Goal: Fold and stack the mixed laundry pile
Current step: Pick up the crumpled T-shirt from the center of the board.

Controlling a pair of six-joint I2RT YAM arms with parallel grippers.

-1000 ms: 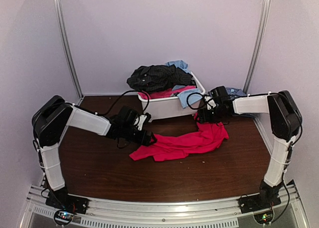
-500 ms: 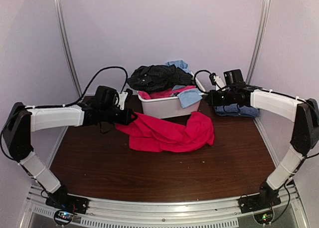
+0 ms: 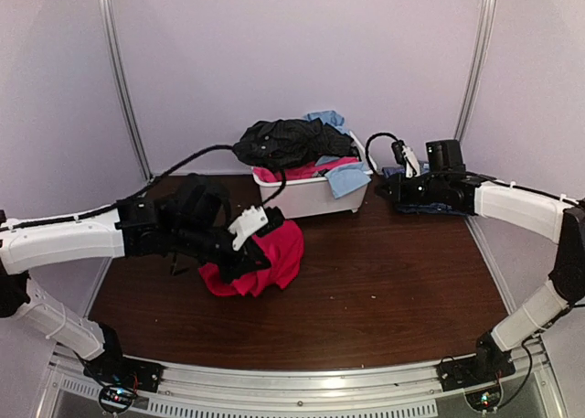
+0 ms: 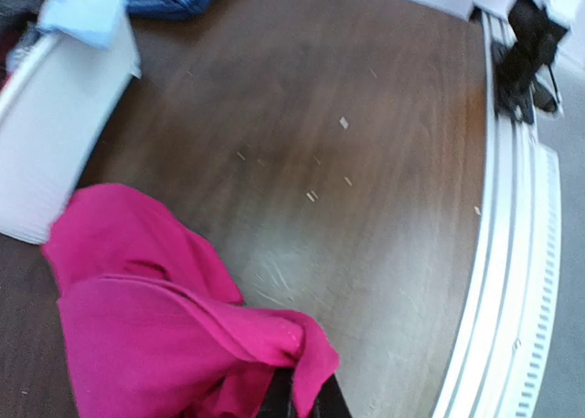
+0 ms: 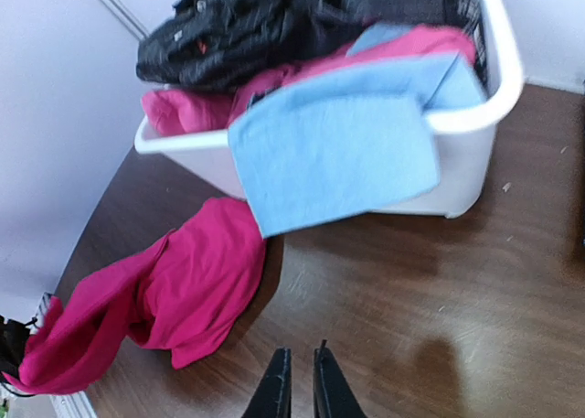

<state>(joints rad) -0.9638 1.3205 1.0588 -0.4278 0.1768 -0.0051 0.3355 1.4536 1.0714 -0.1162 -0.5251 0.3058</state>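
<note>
The pink-red garment (image 3: 265,253) lies bunched on the surface (image 3: 393,281) just in front of the left corner of the white tub (image 3: 315,200). Its length runs from the tub toward the left gripper (image 4: 300,395), which is pinched tight on one edge. The right gripper (image 5: 297,380), closed on nothing, hangs well apart past the tub's right end (the cloth's free end lies to its left). Half a second ago the cloth stretched wide toward the right arm; now it is gathered leftward. The rest of the pile (image 3: 288,144) stays in the tub.
</note>
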